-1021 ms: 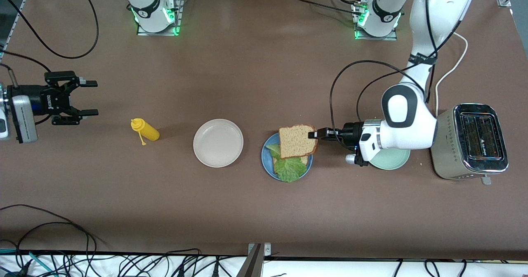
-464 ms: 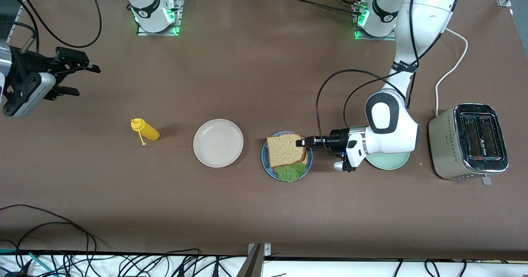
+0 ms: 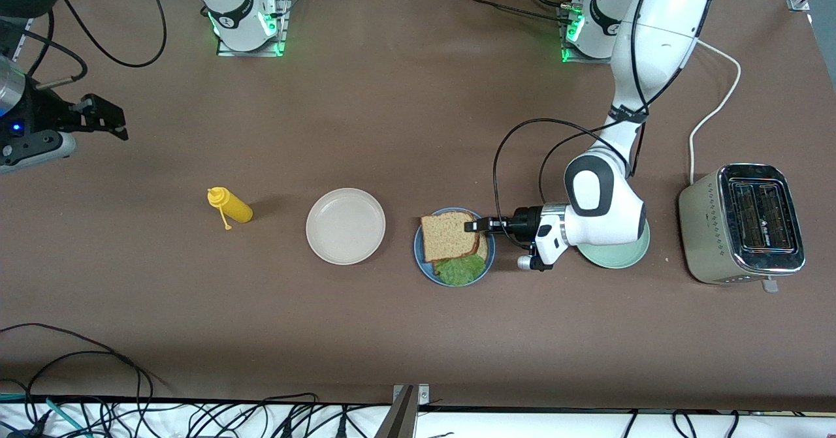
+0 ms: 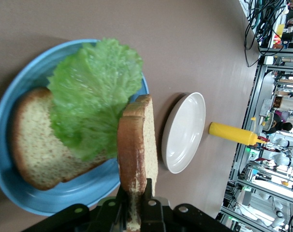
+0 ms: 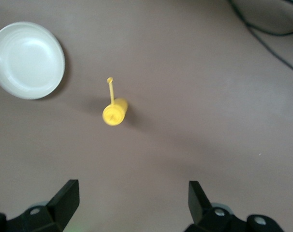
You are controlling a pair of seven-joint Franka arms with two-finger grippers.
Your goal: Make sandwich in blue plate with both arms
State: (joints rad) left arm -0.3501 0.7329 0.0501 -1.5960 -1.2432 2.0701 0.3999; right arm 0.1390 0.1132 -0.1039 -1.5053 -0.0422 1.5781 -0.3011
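Observation:
The blue plate (image 3: pixel 422 260) lies mid-table with a slice of brown bread (image 4: pixel 33 145) on it and a ruffled lettuce leaf (image 3: pixel 460 269) on that slice. My left gripper (image 3: pixel 475 226) is shut on the crust edge of a second bread slice (image 3: pixel 447 235), holding it flat just over the lettuce and lower slice. In the left wrist view this held slice (image 4: pixel 137 140) shows edge-on between the jaws of the left gripper (image 4: pixel 135 203), above the lettuce (image 4: pixel 93 96) and the plate (image 4: pixel 64 195). My right gripper (image 3: pixel 101 117) waits open over bare table at the right arm's end, nothing between its fingers (image 5: pixel 64 198).
A beige-white plate (image 3: pixel 345 226) sits beside the blue plate toward the right arm's end, with a yellow squeeze bottle (image 3: pixel 230 206) past it. A pale green plate (image 3: pixel 617 255) lies under the left wrist. A steel toaster (image 3: pixel 744 222) stands at the left arm's end.
The left gripper has carried the bread slice toward the right arm's end and down, so it covers the lower slice and lettuce. The right arm has drawn back and turned.

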